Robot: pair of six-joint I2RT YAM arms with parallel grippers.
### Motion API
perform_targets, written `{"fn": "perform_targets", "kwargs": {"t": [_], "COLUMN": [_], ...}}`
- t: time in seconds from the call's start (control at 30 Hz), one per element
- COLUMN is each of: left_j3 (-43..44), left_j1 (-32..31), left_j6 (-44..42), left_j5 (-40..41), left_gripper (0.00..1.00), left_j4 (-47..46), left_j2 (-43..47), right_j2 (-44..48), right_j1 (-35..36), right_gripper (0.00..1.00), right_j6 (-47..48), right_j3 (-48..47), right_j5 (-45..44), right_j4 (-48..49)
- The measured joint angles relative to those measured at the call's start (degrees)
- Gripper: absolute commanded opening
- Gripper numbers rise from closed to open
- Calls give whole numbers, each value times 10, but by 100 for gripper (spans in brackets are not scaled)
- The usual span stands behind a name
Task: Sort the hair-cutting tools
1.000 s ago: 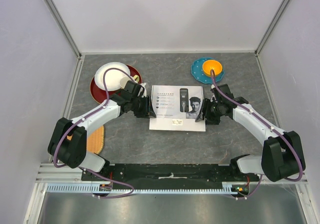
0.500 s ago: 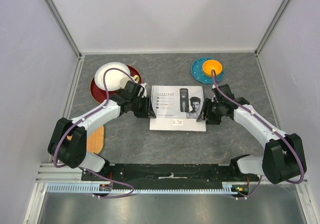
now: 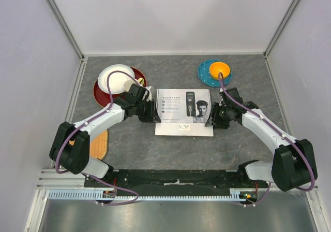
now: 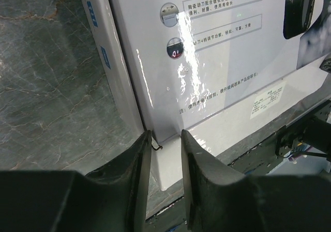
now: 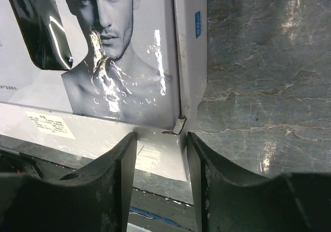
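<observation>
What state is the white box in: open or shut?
Shut: the white box lies flat, its printed lid covering it; no contents show.

A white cardboard box (image 3: pixel 183 113) has a glossy printed lid that throws bright glare. Its side walls are plainer, duller card. The table (image 3: pixel 243 89) under the box looks like grey marbled stone, smooth with a soft sheen. At the box's corners, the left gripper (image 4: pixel 165 133) and right gripper (image 5: pixel 161 136) are matt black plastic. Left of the box lies an orange mat (image 3: pixel 99 145) that looks woven.
</observation>
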State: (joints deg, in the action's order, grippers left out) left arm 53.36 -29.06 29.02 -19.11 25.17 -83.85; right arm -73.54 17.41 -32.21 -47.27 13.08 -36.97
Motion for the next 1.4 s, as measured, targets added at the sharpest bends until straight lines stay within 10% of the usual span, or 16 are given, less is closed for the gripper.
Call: {"fn": "perform_targets", "kwargs": {"t": [1.4], "left_j3": [-37], "left_j1": [2], "left_j6": [0], "left_j5": [-20], "left_gripper": [34], "left_j4": [-50], "left_j2": [-2], "right_j2": [26], "right_j1": [0], "right_gripper": [45], "right_j6": [9], "right_j3": [62], "right_j5": [-17], "right_j4": [33]}}
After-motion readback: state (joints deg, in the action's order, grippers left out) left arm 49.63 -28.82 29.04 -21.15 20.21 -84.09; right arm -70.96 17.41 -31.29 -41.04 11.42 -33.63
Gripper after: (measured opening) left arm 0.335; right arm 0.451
